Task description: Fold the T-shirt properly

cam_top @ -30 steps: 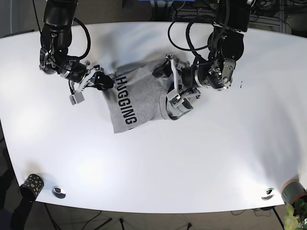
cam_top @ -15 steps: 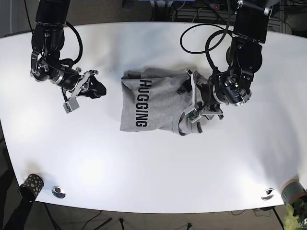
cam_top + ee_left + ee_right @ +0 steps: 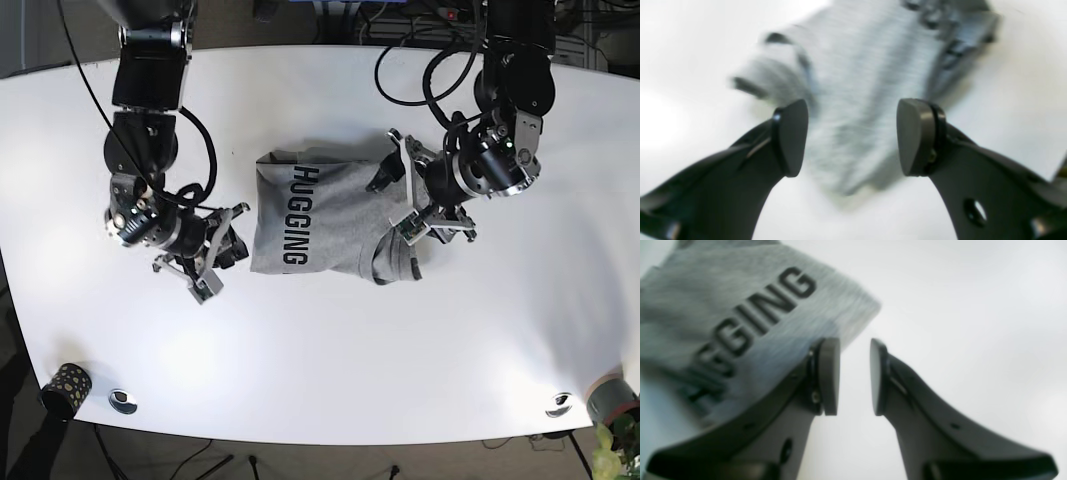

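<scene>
The grey T-shirt point(image 3: 320, 215) lies folded in the middle of the white table point(image 3: 330, 340), black "HUGGING" print facing up, with a bunched sleeve at its right end. My left gripper point(image 3: 406, 208) hovers at that right end; in the left wrist view it point(image 3: 851, 138) is open, the blurred T-shirt point(image 3: 857, 76) beyond its fingertips and nothing held. My right gripper point(image 3: 218, 255) sits just left of the shirt's lower left corner. In the right wrist view it point(image 3: 853, 376) shows a narrow empty gap, and the printed T-shirt point(image 3: 740, 316) lies to its left.
A dotted cup point(image 3: 65, 383) and a metal disc point(image 3: 122, 400) sit at the front left edge. Another disc point(image 3: 558, 404) and a potted plant point(image 3: 615, 410) are at the front right. Cables hang behind the table's back edge.
My right arm swung down from the far left to the shirt's lower left corner. The shirt straightened a second ago and now lies still. My left gripper rose and moved sideways at the right end.
</scene>
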